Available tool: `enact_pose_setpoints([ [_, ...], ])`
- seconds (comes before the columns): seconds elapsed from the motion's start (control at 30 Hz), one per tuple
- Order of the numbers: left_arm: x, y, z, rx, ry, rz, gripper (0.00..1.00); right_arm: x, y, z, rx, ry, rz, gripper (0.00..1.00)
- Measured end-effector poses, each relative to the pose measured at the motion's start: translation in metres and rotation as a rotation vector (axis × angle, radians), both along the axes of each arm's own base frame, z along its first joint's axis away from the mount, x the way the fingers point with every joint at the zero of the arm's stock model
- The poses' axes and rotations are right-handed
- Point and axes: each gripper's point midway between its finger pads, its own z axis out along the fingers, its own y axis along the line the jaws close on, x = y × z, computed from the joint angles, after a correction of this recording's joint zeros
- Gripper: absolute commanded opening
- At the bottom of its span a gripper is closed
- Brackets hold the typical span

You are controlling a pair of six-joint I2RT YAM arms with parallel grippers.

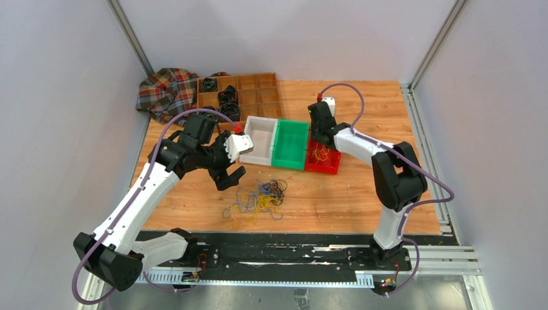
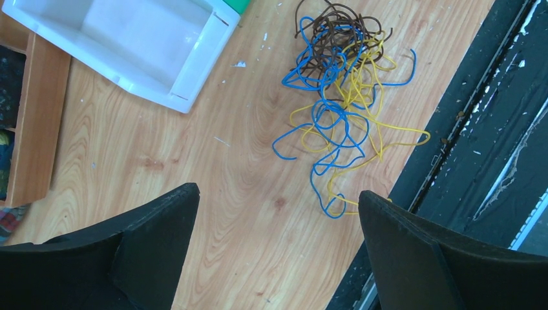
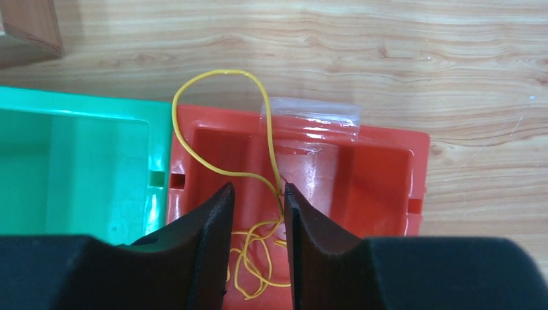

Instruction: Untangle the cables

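Note:
A tangle of thin yellow, blue and dark cables lies on the wooden table near the front edge; it also shows in the left wrist view. My left gripper hovers just left of the tangle, jaws wide open and empty. My right gripper is over the red bin. Its jaws stand a little apart around a yellow cable. This cable loops over the red bin's rim and lies coiled inside.
A green bin and a white bin stand left of the red one. A wooden divider tray with black coiled bundles and a plaid cloth lie at the back left. A black rail runs along the front edge.

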Motion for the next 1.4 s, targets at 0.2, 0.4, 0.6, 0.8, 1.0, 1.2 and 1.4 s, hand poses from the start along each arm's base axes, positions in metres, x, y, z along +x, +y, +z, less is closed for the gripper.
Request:
enact_pose_setpoints([
  [0.2,0.0,0.0,0.0,0.001,-0.001,-0.001,0.98,0.002,-0.006,-0.015,-0.01,0.034,0.005,0.01],
  [0.4,0.0,0.0,0.0,0.001,-0.001,-0.001,0.98,-0.003,-0.015,-0.019,0.005,0.028,-0.021,0.01],
  [0.6,0.0,0.0,0.0,0.0,-0.001,-0.001,0.98,-0.028,-0.02,-0.016,0.053,0.043,-0.035,0.01],
  [0.8,0.0,0.0,0.001,-0.002,-0.002,0.001,0.97,-0.04,-0.017,-0.01,0.1,0.049,-0.024,0.01],
  [1.0,-0.001,0.0,0.003,-0.005,-0.008,0.001,0.97,-0.05,-0.012,-0.016,0.115,0.097,0.008,0.01],
  [1.2,-0.001,0.0,0.003,-0.007,-0.01,0.0,0.97,-0.058,-0.013,-0.014,0.115,0.11,0.016,0.01],
  [1.4,-0.002,0.0,0.003,-0.01,-0.009,-0.003,0.98,-0.059,-0.014,-0.018,0.098,0.143,0.009,0.26],
])
